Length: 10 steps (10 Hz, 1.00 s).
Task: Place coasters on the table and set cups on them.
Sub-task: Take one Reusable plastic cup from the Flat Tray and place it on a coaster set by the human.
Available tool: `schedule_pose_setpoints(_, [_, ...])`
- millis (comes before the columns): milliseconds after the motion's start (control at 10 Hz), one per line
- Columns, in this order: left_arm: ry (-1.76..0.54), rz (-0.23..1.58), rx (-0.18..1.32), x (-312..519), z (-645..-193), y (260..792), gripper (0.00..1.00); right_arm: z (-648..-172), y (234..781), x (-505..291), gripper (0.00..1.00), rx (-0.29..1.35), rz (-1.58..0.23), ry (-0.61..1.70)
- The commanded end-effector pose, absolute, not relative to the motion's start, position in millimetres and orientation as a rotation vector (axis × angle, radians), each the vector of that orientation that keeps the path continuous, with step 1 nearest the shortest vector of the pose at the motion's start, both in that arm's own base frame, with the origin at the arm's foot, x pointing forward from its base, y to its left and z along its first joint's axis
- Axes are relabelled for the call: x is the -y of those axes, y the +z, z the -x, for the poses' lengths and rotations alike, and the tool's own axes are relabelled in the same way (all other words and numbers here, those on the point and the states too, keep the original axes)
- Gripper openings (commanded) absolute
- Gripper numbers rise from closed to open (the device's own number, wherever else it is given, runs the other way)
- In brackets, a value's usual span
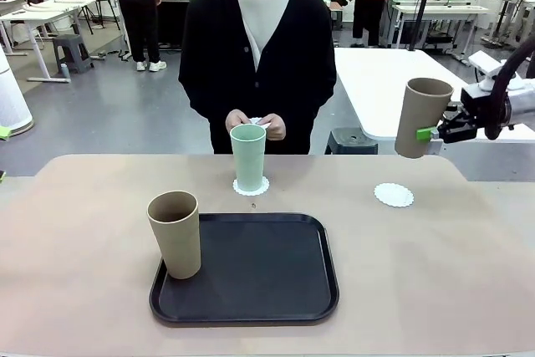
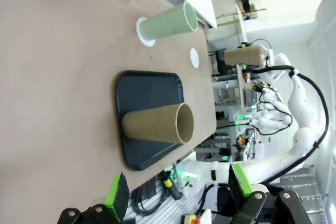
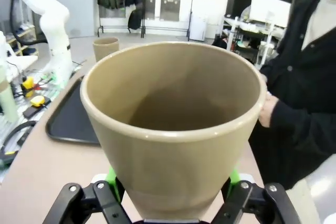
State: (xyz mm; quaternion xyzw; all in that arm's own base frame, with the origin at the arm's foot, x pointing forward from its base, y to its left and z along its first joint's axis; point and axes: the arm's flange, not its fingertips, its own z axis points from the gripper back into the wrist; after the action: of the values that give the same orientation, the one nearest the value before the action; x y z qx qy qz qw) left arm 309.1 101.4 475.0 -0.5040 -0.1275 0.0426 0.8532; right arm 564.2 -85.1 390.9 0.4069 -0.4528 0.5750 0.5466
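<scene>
My right gripper (image 1: 428,133) is shut on a tan cup (image 1: 420,116), held in the air at the table's far right, above and right of a bare white coaster (image 1: 394,195). That same cup (image 3: 173,129) fills the right wrist view between the green pads. A mint green cup (image 1: 248,156) stands on another coaster (image 1: 251,186) near the far edge, before the person. A second tan cup (image 1: 175,233) stands on the left edge of the black tray (image 1: 259,277). My left gripper (image 2: 178,192) is open, off the table's left side. The person's hands (image 1: 272,125) hold a white disc.
The beige table (image 1: 84,232) has free room left and right of the tray. A white table (image 1: 376,81) stands behind the right arm. The person in a black cardigan (image 1: 259,48) stands at the far edge.
</scene>
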Motion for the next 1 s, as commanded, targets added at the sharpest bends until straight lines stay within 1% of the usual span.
schedule_pose_setpoints(0, [0.086, 1.07, 0.271, -101, -308, 475, 1.0, -579, 384, 93, 0.84, 1.032, -0.927, 1.335])
schedule_pose_setpoints(500, [0.086, 1.07, 0.271, -101, -308, 475, 1.0, -593, 330, 98, 0.84, 1.022, -0.978, 1.26])
schedule_pose_setpoints(900, [0.086, 1.07, 0.271, -101, -308, 475, 1.0, -597, 306, 95, 0.84, 1.015, -1.045, 1.206])
